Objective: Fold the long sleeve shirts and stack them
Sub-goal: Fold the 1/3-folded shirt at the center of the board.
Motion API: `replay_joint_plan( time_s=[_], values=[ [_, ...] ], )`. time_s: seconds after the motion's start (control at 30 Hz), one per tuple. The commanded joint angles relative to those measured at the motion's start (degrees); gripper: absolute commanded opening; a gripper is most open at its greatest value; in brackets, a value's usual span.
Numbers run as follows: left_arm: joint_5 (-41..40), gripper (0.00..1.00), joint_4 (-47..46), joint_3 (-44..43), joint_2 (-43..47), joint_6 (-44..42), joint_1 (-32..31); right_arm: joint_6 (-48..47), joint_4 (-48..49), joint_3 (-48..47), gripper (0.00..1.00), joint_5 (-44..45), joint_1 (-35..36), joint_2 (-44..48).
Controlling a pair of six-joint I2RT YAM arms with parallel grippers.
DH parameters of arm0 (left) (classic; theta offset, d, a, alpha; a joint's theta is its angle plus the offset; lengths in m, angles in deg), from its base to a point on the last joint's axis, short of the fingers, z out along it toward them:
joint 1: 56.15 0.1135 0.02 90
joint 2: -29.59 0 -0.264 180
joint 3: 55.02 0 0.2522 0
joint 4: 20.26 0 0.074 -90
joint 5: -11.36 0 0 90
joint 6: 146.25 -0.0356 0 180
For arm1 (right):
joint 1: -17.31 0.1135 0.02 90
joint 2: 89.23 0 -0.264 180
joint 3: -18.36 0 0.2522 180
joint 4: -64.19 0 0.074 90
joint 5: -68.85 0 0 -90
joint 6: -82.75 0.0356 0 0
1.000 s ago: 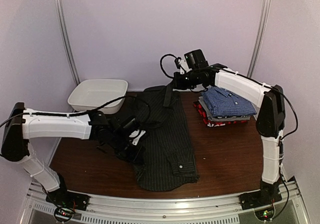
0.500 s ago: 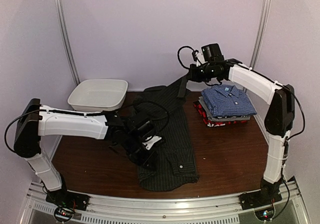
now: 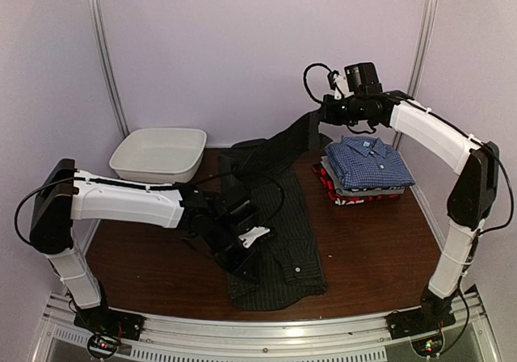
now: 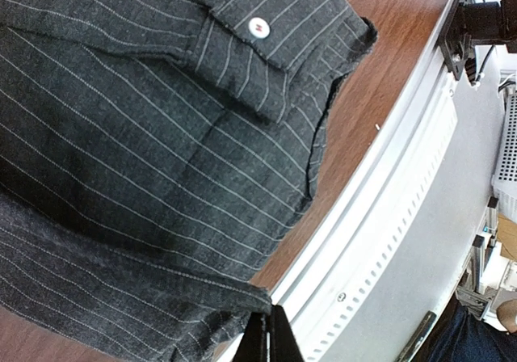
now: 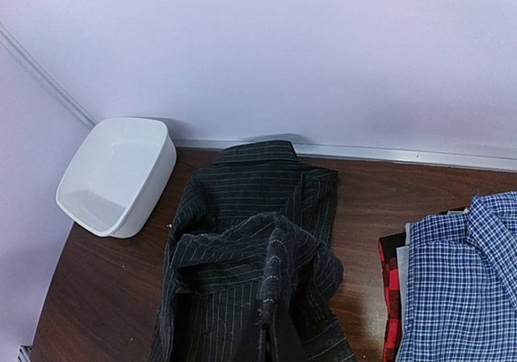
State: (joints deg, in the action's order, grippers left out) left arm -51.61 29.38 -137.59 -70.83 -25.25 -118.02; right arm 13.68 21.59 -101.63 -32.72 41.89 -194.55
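A black pinstriped long sleeve shirt (image 3: 289,216) lies collar-far down the middle of the table. My left gripper (image 3: 247,254) is shut on its near-left hem edge (image 4: 242,301), the closed gripper (image 4: 269,330) pinching the cloth above the table's front rail. My right gripper (image 3: 317,128) is shut on a strip of the same shirt (image 5: 242,208), holding it stretched up off the table at the back; the gripper (image 5: 271,339) shows at the bottom of the right wrist view. Folded shirts are stacked at the right: blue checked (image 3: 367,162) on top, grey and red-black (image 3: 339,191) below.
A white plastic tub (image 3: 157,153) sits at the back left of the brown table (image 3: 371,249), also visible as the tub (image 5: 113,176) beside the shirt's collar. A metal rail (image 3: 266,330) runs along the near edge. Pale walls close the back and sides.
My right gripper has risen and moved right, drawing the shirt strip taut. My left arm has swung right, carrying the shirt's left edge over its body.
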Motion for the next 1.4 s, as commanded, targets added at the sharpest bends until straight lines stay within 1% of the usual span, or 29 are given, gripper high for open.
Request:
replay_joint_plan(
  time_s=[0.0, 0.13, 0.33, 0.67, 1.0, 1.37],
  values=[
    [2.28, 0.00, -1.78, -1.49, -1.38, -1.38, -0.62, -0.53, 0.98, 2.10, 0.00, 1.69, -0.59, 2.59],
    [2.34, 0.00, -1.70, -1.48, -1.47, -1.45, -0.71, -0.95, 0.74, 0.99, 0.00, 1.65, -0.62, 2.95],
    [1.92, 0.00, -1.78, -1.24, -1.27, -1.23, -0.71, -1.72, -1.65, -6.34, 0.00, 2.62, -0.94, 0.58],
    [2.50, 0.00, -1.95, -1.61, -1.65, -1.62, -0.71, -1.42, -2.25, -10.74, 0.00, 4.49, -1.70, -0.51],
    [4.35, 0.00, -2.57, -2.44, -3.31, -2.41, -1.02, -1.51, -2.93, -11.53, 0.00, 4.51, -1.99, -1.15],
    [4.64, 0.00, -2.57, -3.28, -3.98, -3.02, -1.13, -0.65, -2.25, -8.52, 0.00, 3.72, -1.99, 4.07]
  ],
)
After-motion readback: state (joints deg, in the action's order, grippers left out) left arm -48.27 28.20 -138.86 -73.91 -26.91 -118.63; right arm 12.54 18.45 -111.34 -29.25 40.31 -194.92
